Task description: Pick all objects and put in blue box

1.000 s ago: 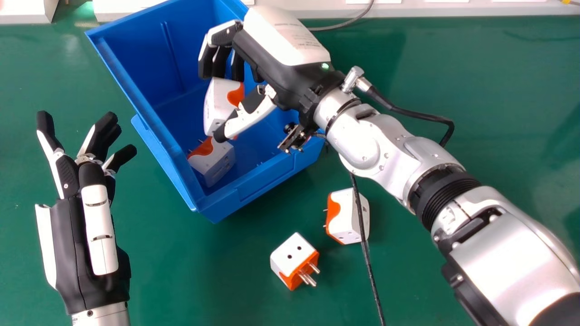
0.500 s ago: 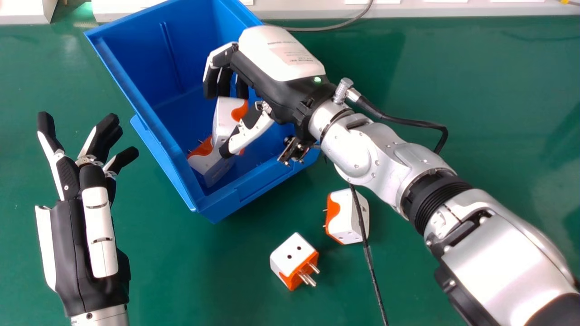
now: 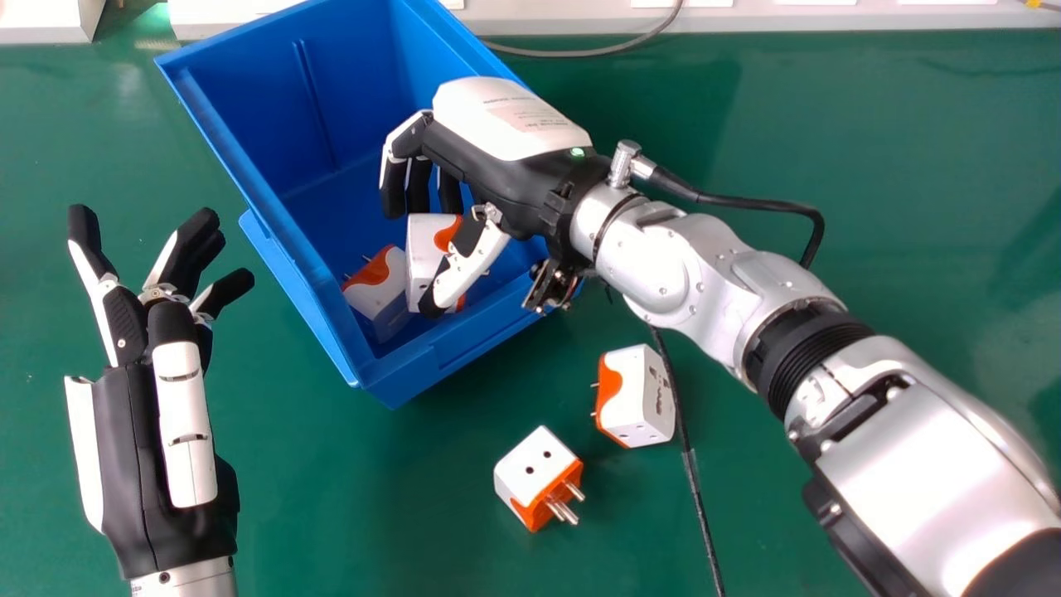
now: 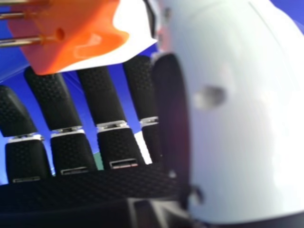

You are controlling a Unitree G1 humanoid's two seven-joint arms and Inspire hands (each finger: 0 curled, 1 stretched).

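My right hand (image 3: 506, 178) is inside the blue box (image 3: 398, 365), curled round a white and orange plug adapter (image 3: 424, 249) between fingers and thumb. In the right hand view the adapter (image 4: 80, 35) shows its orange face and metal pins, close to the hand's fingers (image 4: 102, 95). A second adapter (image 3: 380, 290) rests in the box, beside the held one. Two more lie on the green table: one (image 3: 539, 468) with its pins towards the lower right, the other (image 3: 642, 398) on its side. My left hand (image 3: 157, 414) is open, left of the box.
A black cable (image 3: 696, 481) runs down the table past the right-hand adapter. Another cable (image 3: 580, 53) curves behind the box. White panels (image 3: 787, 16) line the table's far edge.
My right hand has come down and nearer through the box, carrying the held adapter with it, lastly a little rightward. The black cable by the loose adapter has shifted right. The left hand has barely moved.
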